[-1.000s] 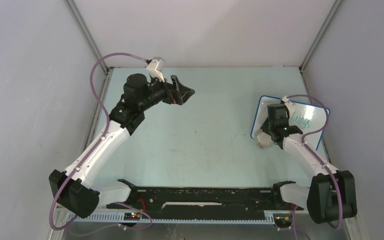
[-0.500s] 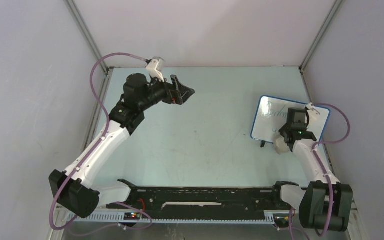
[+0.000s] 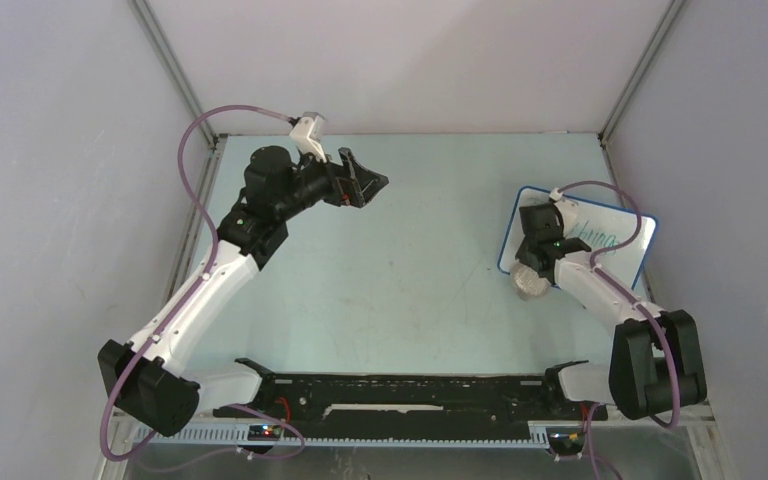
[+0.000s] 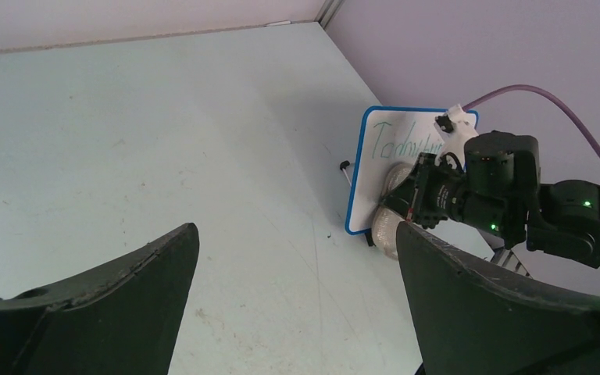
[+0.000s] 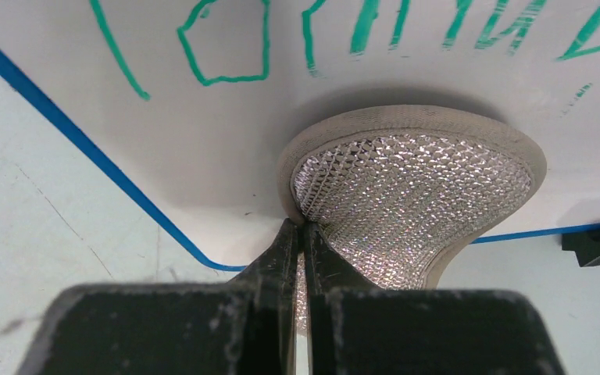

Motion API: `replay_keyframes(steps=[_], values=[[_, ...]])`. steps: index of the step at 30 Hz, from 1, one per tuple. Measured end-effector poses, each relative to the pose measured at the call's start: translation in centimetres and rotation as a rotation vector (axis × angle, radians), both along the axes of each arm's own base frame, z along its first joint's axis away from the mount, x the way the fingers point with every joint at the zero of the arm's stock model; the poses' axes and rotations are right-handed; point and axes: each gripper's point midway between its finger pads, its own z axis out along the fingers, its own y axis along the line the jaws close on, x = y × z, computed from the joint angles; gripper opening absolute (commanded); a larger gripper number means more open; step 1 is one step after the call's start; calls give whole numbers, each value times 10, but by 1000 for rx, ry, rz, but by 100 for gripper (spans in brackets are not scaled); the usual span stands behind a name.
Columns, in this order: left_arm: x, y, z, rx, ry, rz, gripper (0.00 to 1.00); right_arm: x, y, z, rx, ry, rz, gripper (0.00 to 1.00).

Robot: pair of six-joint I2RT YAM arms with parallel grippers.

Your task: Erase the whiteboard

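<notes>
right pincer (image 5: 303,234) clamped on sponge (image 5: 414,187), its pad buckled over whiteboard's lower rim; green writing (image 5: 230,79) not yet wiped | whiteboard stands tilted at right side of tabletop (image 3: 410,260) | left pincer (image 4: 297,230) apart, hanging far-left, clear of the work

Whiteboard (image 5: 164,156) glossy white, blue rim, green handwriting (image 5: 226,79). Sponge pad (image 5: 410,180) grey-beige edge, silvery diamond-mesh face. Bench (image 3: 410,250) pale mint. Walls (image 3: 50,200) lilac-grey.

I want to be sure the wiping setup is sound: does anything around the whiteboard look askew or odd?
The sponge pad is pinched by one edge in the right tool and buckled into a cup, overhanging the lower rim of the whiteboard. The green writing shows above it.
</notes>
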Motion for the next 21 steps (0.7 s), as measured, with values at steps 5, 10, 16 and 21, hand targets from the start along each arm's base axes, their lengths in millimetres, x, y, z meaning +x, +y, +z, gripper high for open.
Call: replay_keyframes(steps=[5, 10, 16, 21], values=[[0, 0, 0, -1, -1, -1, 98, 1, 3, 1, -3, 2, 0, 0], [0, 1, 1, -8, 2, -2, 98, -9, -35, 5, 24, -33, -109, 0], [4, 5, 2, -28, 5, 6, 98, -23, -74, 1, 31, -28, -220, 0], [4, 5, 1, -29, 9, 5, 98, -15, -47, -1, -9, 5, -123, 0]])
